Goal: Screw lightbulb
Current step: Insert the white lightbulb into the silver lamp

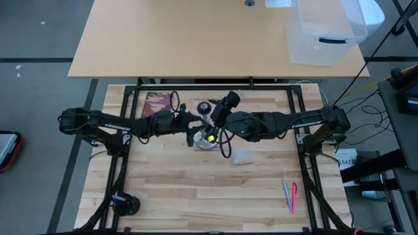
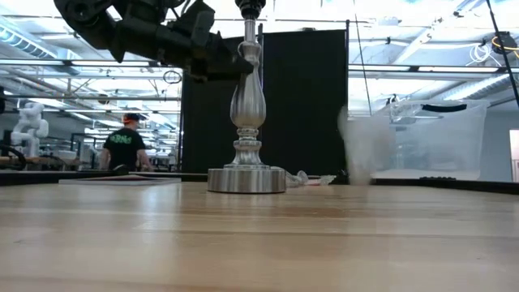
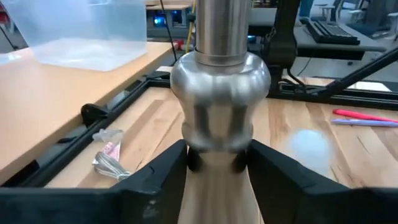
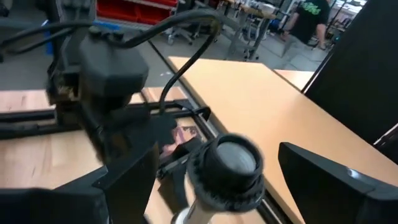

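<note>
Two grippers meet at the stand (image 2: 246, 105). The left gripper (image 3: 216, 163) is clamped on its neck. The right gripper (image 4: 208, 169) stands apart around the socket (image 4: 205, 186). The right wrist view shows it empty, while the low view crops it off. The print on a person's shirt (image 2: 123, 139) is unreadable.

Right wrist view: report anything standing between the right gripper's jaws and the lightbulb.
The lightbulb isn't visible there. The dark socket atop the lamp stand appears empty, and the right gripper has its open jaws flanking it with clear gaps either side. The left gripper clasps the stand's stem lower down, out of the way.
</note>
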